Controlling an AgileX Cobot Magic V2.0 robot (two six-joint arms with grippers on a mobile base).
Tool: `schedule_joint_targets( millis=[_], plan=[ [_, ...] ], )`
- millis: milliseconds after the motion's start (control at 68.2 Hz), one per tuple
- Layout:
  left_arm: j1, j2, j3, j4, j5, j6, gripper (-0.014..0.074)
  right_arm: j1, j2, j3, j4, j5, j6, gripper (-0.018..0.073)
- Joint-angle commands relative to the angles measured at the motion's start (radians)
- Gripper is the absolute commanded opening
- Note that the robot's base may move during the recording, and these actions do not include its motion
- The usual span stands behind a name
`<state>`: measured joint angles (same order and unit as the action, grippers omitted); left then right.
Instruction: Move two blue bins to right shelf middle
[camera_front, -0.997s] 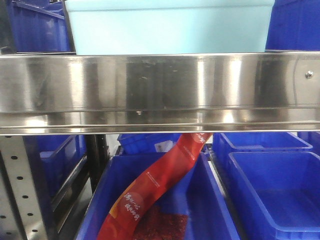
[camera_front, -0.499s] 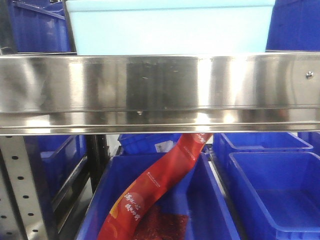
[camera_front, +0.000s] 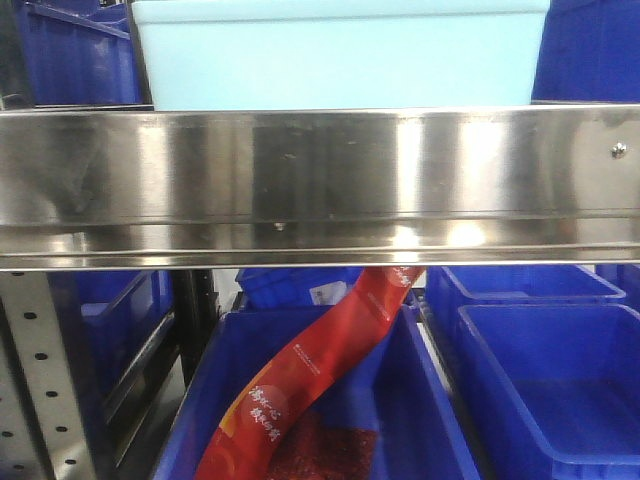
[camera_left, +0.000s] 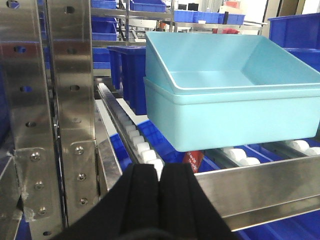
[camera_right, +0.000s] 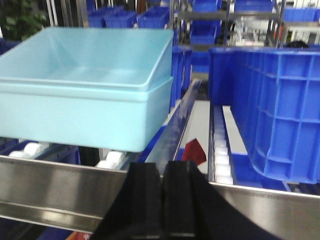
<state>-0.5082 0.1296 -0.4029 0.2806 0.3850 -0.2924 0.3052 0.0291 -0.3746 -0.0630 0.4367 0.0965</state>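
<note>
Both of our black padded grippers are sitting pressed shut with nothing between the pads: the left gripper (camera_left: 160, 175) and the right gripper (camera_right: 161, 175) are each hanging just in front of the brushed steel front rail (camera_front: 320, 180) of the roller shelf. We are counting two pale sky-blue rectangular plastic bins (camera_left: 225, 100), nested one inside the other, the inner one tilting upward at its far side. The pair (camera_right: 85, 85) is resting on the white rollers (camera_left: 142, 147) right behind that rail, free of either gripper. In the front view only one light blue wall (camera_front: 340, 60) is showing above the rail. Beside the stack we are seeing one dark royal-blue ribbed crate (camera_right: 270, 110). Below, a red printed plastic packet (camera_front: 310, 370) is lying curled in another dark blue bin (camera_front: 420, 400).
</note>
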Motion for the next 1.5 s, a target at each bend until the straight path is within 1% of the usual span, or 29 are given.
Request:
schedule_joint_targets(
  millis=[0, 513, 557, 572, 616, 645, 675, 689, 733, 777, 836, 953, 1086, 1130, 1174, 1482],
  plan=[
    [-0.004, -0.004, 0.002, 0.004, -0.026, -0.007, -0.0111, -0.005, -0.020, 0.005, -0.013, -0.027, 0.001, -0.0162],
    [-0.004, -0.004, 0.006, 0.004, -0.029, -0.007, -0.0111, -0.005, -0.020, 0.005, -0.013, -0.027, 0.001, -0.0162],
    [-0.002, -0.004, 0.008, -0.018, -0.029, -0.007, -0.0111, -0.005, -0.020, 0.005, -0.013, -0.027, 0.001, -0.0162],
    [0.000, -0.004, 0.009, -0.040, -0.031, -0.007, -0.0111, -0.005, -0.020, 0.005, -0.013, -0.027, 0.001, -0.0162],
    [0.017, -0.004, 0.010, -0.073, -0.016, 0.008, -0.0111, -0.005, -0.020, 0.005, -0.013, -0.027, 0.001, -0.0162],
    [0.035, -0.009, 0.010, -0.075, -0.006, 0.042, -0.0111, -0.005, -0.020, 0.005, -0.013, -0.027, 0.001, -0.0162],
    [0.066, -0.015, 0.017, -0.090, -0.006, 0.089, -0.0111, -0.005, -0.020, 0.005, -0.013, -0.027, 0.001, -0.0162],
    [0.078, -0.018, 0.021, -0.103, -0.011, 0.117, -0.0111, -0.005, -0.020, 0.005, -0.013, -0.027, 0.001, -0.0162],
    [0.125, -0.035, 0.040, -0.164, -0.023, 0.160, -0.0111, -0.005, -0.020, 0.005, -0.013, -0.027, 0.001, -0.0162],
    [0.175, -0.052, 0.068, -0.196, -0.036, 0.164, -0.0111, -0.005, -0.020, 0.005, -0.013, -0.027, 0.001, -0.0162],
    [0.236, -0.080, 0.119, -0.214, -0.071, 0.164, -0.0111, -0.005, -0.020, 0.005, -0.013, -0.027, 0.001, -0.0162],
    [0.312, -0.130, 0.253, -0.220, -0.200, 0.164, -0.0111, -0.005, -0.020, 0.005, -0.013, -0.027, 0.001, -0.0162],
    [0.361, -0.130, 0.395, -0.228, -0.330, 0.164, -0.0111, -0.005, -0.020, 0.005, -0.013, -0.027, 0.001, -0.0162],
    [0.372, -0.130, 0.403, -0.228, -0.385, 0.164, -0.0111, -0.005, -0.020, 0.005, -0.013, -0.027, 0.001, -0.0162],
    [0.381, -0.130, 0.403, -0.228, -0.331, 0.164, -0.0111, -0.005, -0.020, 0.005, -0.013, -0.027, 0.001, -0.0162],
    [0.386, -0.130, 0.403, -0.230, -0.376, 0.164, -0.0111, -0.005, -0.020, 0.005, -0.013, -0.027, 0.001, -0.0162]
  ],
)
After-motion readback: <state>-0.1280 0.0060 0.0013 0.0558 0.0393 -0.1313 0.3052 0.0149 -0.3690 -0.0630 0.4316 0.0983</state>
